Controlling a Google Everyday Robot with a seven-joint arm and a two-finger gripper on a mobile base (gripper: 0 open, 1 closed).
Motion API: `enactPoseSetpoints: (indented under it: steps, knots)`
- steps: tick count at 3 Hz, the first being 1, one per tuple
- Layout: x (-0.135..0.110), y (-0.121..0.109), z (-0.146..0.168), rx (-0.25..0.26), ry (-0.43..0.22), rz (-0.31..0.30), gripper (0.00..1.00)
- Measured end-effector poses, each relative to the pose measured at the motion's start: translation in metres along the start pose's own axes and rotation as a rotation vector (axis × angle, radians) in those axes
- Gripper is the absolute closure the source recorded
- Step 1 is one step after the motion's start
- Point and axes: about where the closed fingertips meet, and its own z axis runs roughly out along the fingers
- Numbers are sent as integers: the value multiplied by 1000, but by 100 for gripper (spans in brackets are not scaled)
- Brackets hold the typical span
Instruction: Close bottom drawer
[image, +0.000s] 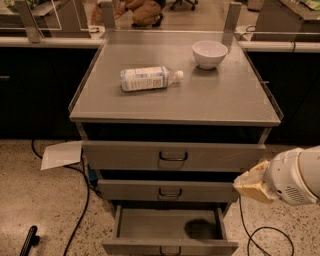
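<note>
The bottom drawer (167, 224) is grey metal and stands pulled well out towards me. Its inside is empty, with a dark shadow on its floor. Its flat front (205, 247) and small dark loop handle (170, 251) sit at the lower edge of the camera view. My gripper (252, 184) is at the right, at the end of a white arm (296, 176). It sits beside the right end of the middle drawer (135, 190), above and to the right of the bottom drawer. It touches nothing that I can see.
The top drawer (125, 156) sticks out slightly. On the cabinet top (225, 102) lie a plastic bottle (149, 78) and a white bowl (209, 53). A sheet of paper (61, 154) and cables (270, 235) lie on the floor, with a black object (29, 241) at lower left.
</note>
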Motion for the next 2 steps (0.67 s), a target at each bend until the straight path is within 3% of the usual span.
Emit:
enactPoseSetpoints:
  steps: [1,2]
  knots:
    - [0,0,0,0,-1,0,100]
    - [20,-4,23,-15,-19,34,100]
